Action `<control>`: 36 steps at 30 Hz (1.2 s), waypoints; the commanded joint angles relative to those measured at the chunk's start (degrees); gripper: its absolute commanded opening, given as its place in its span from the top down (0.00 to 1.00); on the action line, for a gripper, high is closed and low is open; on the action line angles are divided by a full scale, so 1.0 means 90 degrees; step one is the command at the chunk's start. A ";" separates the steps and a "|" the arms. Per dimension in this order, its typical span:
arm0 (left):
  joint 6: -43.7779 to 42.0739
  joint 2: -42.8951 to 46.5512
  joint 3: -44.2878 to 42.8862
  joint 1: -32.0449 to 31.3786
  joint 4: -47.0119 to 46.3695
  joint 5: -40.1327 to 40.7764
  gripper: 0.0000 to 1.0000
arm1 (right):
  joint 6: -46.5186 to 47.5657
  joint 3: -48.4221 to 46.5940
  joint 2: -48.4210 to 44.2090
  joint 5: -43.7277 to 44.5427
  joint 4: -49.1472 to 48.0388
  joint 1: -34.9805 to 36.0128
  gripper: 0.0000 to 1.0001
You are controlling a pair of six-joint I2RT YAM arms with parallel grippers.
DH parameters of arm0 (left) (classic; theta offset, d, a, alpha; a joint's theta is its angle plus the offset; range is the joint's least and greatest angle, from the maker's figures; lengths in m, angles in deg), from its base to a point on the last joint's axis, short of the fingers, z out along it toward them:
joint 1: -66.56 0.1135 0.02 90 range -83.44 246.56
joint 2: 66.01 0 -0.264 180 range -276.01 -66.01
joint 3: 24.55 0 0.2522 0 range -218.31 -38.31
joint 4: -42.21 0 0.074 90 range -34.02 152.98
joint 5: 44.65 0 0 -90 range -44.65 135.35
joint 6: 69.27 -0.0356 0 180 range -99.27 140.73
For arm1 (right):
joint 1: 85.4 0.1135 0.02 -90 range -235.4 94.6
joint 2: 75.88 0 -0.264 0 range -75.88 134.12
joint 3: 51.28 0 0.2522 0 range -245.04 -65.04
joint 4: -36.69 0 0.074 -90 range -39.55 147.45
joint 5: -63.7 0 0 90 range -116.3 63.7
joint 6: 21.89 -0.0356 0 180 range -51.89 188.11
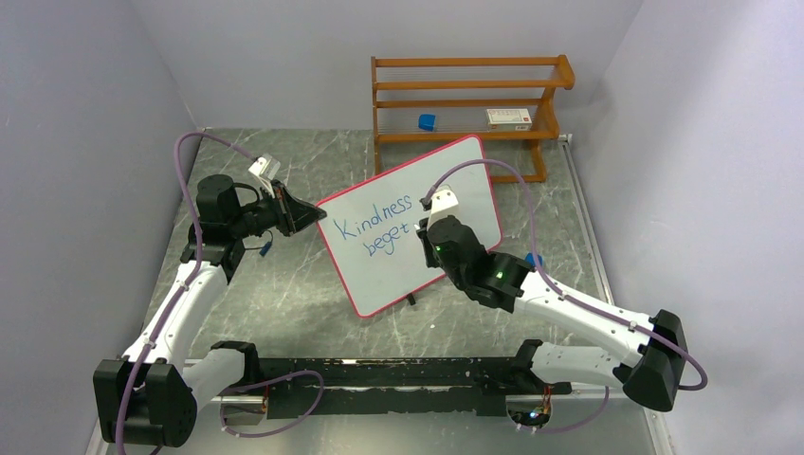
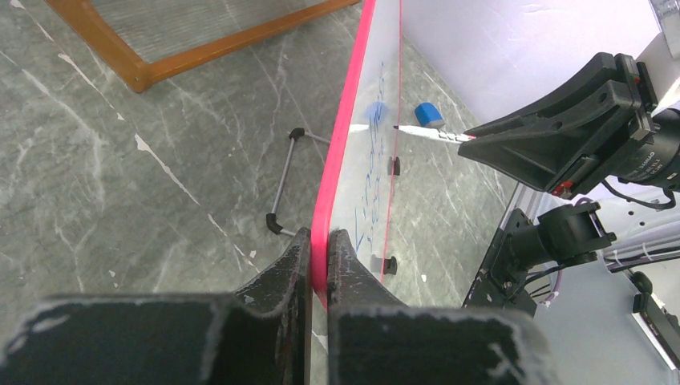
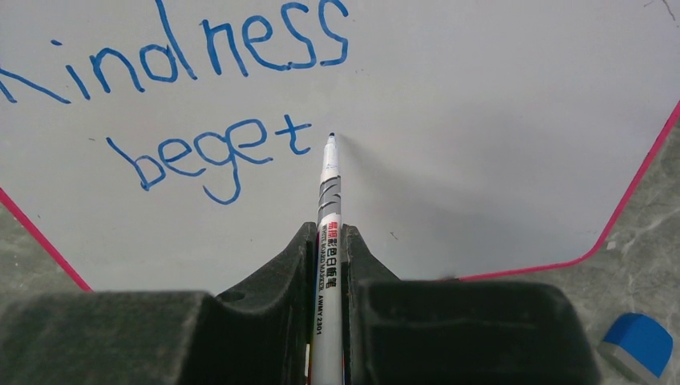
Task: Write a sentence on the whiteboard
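Observation:
The whiteboard (image 1: 469, 190), white with a red-pink rim, stands tilted on the marble table. My left gripper (image 1: 308, 216) is shut on its left edge; in the left wrist view the pink rim (image 2: 341, 144) runs between the closed fingers of my left gripper (image 2: 319, 241). Blue lettering (image 1: 379, 226) reads "Kindness" and below it "beget" (image 3: 212, 152). My right gripper (image 3: 328, 234) is shut on a white board marker (image 3: 329, 188), whose tip sits at the board just right of the final "t". From the left wrist the marker (image 2: 429, 134) shows pointing at the board face.
A wooden rack (image 1: 465, 95) stands behind the board, holding a small blue item (image 1: 428, 121) and a white box (image 1: 509, 118). A blue eraser-like block (image 3: 637, 345) lies on the table right of the board. The board's wire stand (image 2: 285, 184) props it behind.

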 commanded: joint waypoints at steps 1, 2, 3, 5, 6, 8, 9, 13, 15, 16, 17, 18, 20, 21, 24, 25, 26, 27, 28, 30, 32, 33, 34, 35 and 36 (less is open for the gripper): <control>-0.0474 -0.0207 0.0112 -0.0029 0.0447 0.0347 0.95 | 0.0015 0.0078 -0.0043 0.0175 -0.0337 -0.0063 1.00; -0.0476 -0.0212 0.0111 -0.0029 0.0443 0.0348 0.95 | 0.0013 0.0088 -0.0043 0.0180 -0.0373 -0.0063 1.00; -0.0476 -0.0211 0.0111 -0.0029 0.0451 0.0353 0.95 | 0.0021 0.0089 -0.0035 0.0193 -0.0395 -0.0079 1.00; -0.0473 -0.0212 0.0111 -0.0029 0.0452 0.0348 0.95 | 0.0034 0.0089 -0.0018 0.0218 -0.0441 -0.0101 1.00; -0.0476 -0.0216 0.0111 -0.0029 0.0452 0.0353 0.95 | 0.0041 0.0094 -0.0009 0.0221 -0.0467 -0.0102 1.00; -0.0476 -0.0207 0.0111 -0.0029 0.0452 0.0355 0.95 | 0.0052 0.0099 0.0002 0.0228 -0.0526 -0.0117 1.00; -0.0481 -0.0208 0.0111 -0.0029 0.0452 0.0351 0.95 | 0.0059 0.0094 0.0019 0.0228 -0.0526 -0.0129 1.00; -0.0483 -0.0209 0.0111 -0.0029 0.0452 0.0345 0.95 | 0.0086 0.0084 0.0102 0.0206 -0.0559 -0.0149 1.00; -0.0484 -0.0207 0.0111 -0.0029 0.0457 0.0342 0.95 | 0.0088 0.0089 0.0146 0.0178 -0.0579 -0.0160 1.00; -0.0486 -0.0207 0.0111 -0.0029 0.0462 0.0336 0.95 | 0.0090 0.0089 0.0165 0.0167 -0.0583 -0.0167 1.00; -0.0480 -0.0207 0.0111 -0.0029 0.0453 0.0333 0.95 | 0.0086 0.0080 0.0185 0.0165 -0.0582 -0.0173 1.00; -0.0485 -0.0209 0.0111 -0.0029 0.0462 0.0346 0.95 | 0.0086 0.0079 0.0204 0.0153 -0.0581 -0.0180 1.00; -0.0485 -0.0207 0.0111 -0.0029 0.0463 0.0348 0.95 | 0.0086 0.0079 0.0233 0.0149 -0.0595 -0.0186 1.00; -0.0486 -0.0207 0.0111 -0.0029 0.0464 0.0348 0.95 | 0.0082 0.0079 0.0240 0.0156 -0.0598 -0.0183 1.00; -0.0486 -0.0212 0.0113 -0.0029 0.0462 0.0345 0.95 | 0.0088 0.0077 0.0241 0.0149 -0.0630 -0.0181 1.00; -0.0493 -0.0202 0.0111 -0.0029 0.0469 0.0349 0.95 | 0.0090 0.0079 0.0236 0.0131 -0.0646 -0.0186 1.00; -0.0495 -0.0206 0.0111 -0.0029 0.0471 0.0349 0.95 | 0.0099 0.0072 0.0239 0.0101 -0.0658 -0.0186 1.00; -0.0486 -0.0207 0.0111 -0.0029 0.0464 0.0349 0.95 | 0.0106 0.0077 0.0218 0.0075 -0.0680 -0.0181 1.00; -0.0486 -0.0208 0.0111 -0.0029 0.0462 0.0348 0.95 | 0.0117 0.0079 0.0212 0.0055 -0.0699 -0.0181 1.00; -0.0495 -0.0208 0.0111 -0.0029 0.0467 0.0348 0.95 | 0.0134 0.0071 0.0202 -0.0006 -0.0716 -0.0181 1.00; -0.0495 -0.0208 0.0111 -0.0029 0.0471 0.0352 0.95 | 0.0150 0.0077 0.0185 -0.0065 -0.0741 -0.0181 1.00; -0.0496 -0.0205 0.0111 -0.0029 0.0471 0.0347 0.95 | 0.0166 0.0086 0.0169 -0.0113 -0.0759 -0.0182 1.00; -0.0485 -0.0199 0.0111 -0.0029 0.0465 0.0349 0.95 | 0.0173 0.0089 0.0163 -0.0146 -0.0757 -0.0182 1.00; -0.0481 -0.0211 0.0111 -0.0030 0.0468 0.0349 0.95 | 0.0180 0.0080 0.0171 -0.0175 -0.0736 -0.0181 1.00; -0.0485 -0.0209 0.0111 -0.0029 0.0462 0.0354 0.95 | 0.0196 0.0063 0.0186 -0.0217 -0.0717 -0.0181 1.00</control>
